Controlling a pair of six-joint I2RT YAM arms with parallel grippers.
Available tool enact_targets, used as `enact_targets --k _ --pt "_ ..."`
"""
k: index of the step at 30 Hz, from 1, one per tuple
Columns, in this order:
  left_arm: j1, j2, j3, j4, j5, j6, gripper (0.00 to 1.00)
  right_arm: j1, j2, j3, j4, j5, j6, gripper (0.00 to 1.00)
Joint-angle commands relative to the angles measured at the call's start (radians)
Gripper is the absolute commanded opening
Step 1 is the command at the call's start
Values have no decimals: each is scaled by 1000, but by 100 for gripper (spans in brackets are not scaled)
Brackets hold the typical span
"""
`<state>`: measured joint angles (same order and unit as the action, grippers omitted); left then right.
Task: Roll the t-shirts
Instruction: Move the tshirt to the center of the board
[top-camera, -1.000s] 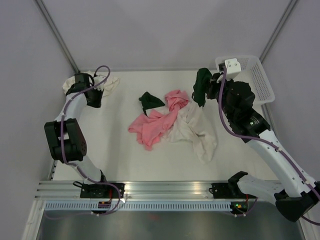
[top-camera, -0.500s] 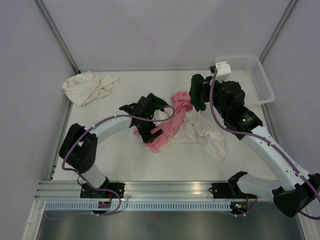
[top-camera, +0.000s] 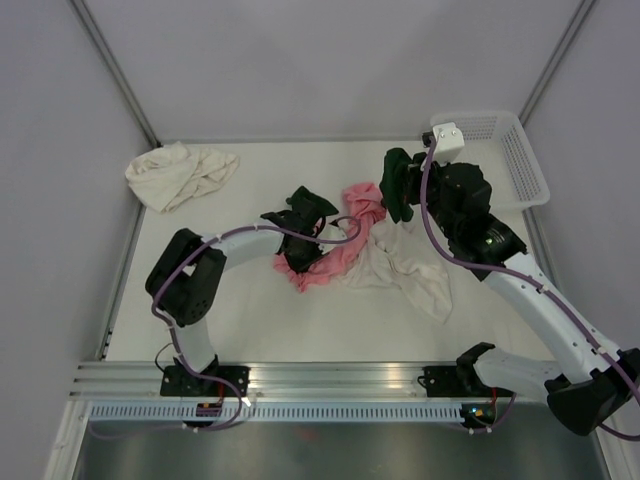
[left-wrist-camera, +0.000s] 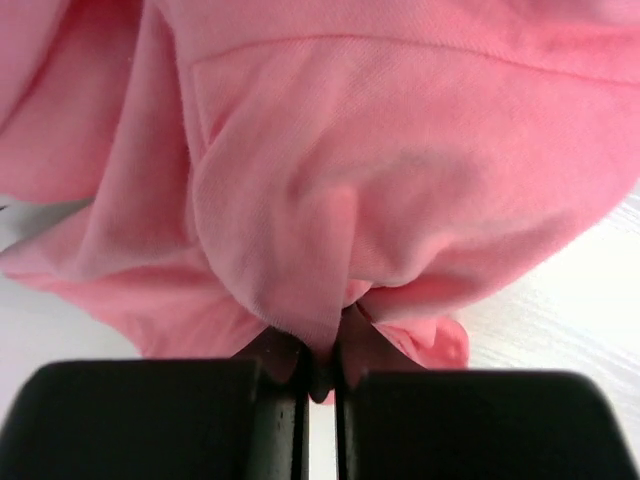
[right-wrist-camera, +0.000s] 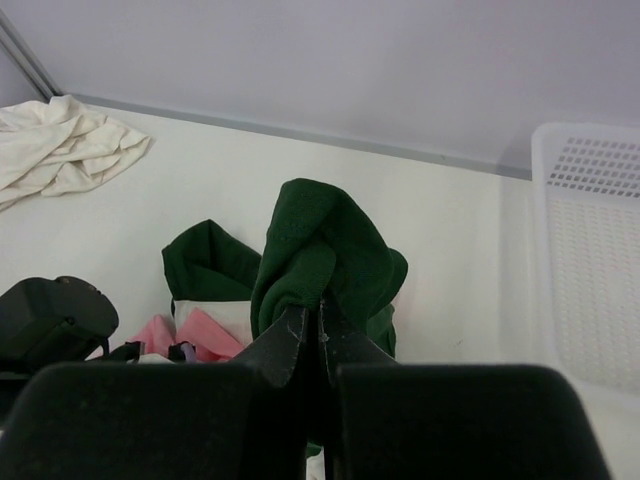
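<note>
Pale worktop (top-camera: 250, 310) between grey walls. Left claw (left-wrist-camera: 320, 372) pinched almost closed on a fold of the pink shirt (left-wrist-camera: 400, 180), the rest bunched just ahead of it. Right claw (right-wrist-camera: 319, 322) clamped narrow on the dark green shirt (right-wrist-camera: 320, 250), cloth heaped over its tips. White shirt (top-camera: 400, 270) spread between both claws, touching the pink one. Cream shirt (top-camera: 180, 175) crumpled well apart, far left of the left claw. Mesh basket (top-camera: 525, 165) just right of the right claw.
</note>
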<state>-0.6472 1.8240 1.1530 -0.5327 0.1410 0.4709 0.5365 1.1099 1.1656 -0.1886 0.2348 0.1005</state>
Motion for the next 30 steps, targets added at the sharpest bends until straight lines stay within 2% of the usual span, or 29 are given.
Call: enact_targets --k 1,6,9,10,12,13,16,21,26,28,29,30 --pt "7 -109 13 2 -27 -11 2 -3 -32 -3 34 32 -7 0" --pt "84 -304 167 0 -135 -29 2 -3 -35 -14 34 47 -10 0" --pt "231 -345 377 0 -234 -63 2 -3 -30 -21 35 46 -10 0" --pt "336 -347 502 2 -238 -98 2 -1 -27 -21 34 46 -7 0" --pt "441 -333 636 7 -259 -136 2 -1 -21 -20 29 44 -7 0" --pt "522 -325 754 35 -311 -152 2 -3 -18 -21 26 44 -5 0" --pt "567 -282 941 111 -446 -75 2 -1 2 -20 29 28 -4 0" --pt "567 -186 969 261 -541 128 2 -1 28 -15 34 -21 19 0" --pt "561 -80 933 298 -570 172 2 -3 27 -21 31 -46 28 0" --pt "557 -26 936 298 -627 160 2 -3 22 -26 29 -52 31 0" --pt "543 -26 906 404 -661 222 2 -3 19 -29 29 -52 30 0" --pt "534 -16 890 411 -649 216 2 -1 16 -30 26 -52 30 0"
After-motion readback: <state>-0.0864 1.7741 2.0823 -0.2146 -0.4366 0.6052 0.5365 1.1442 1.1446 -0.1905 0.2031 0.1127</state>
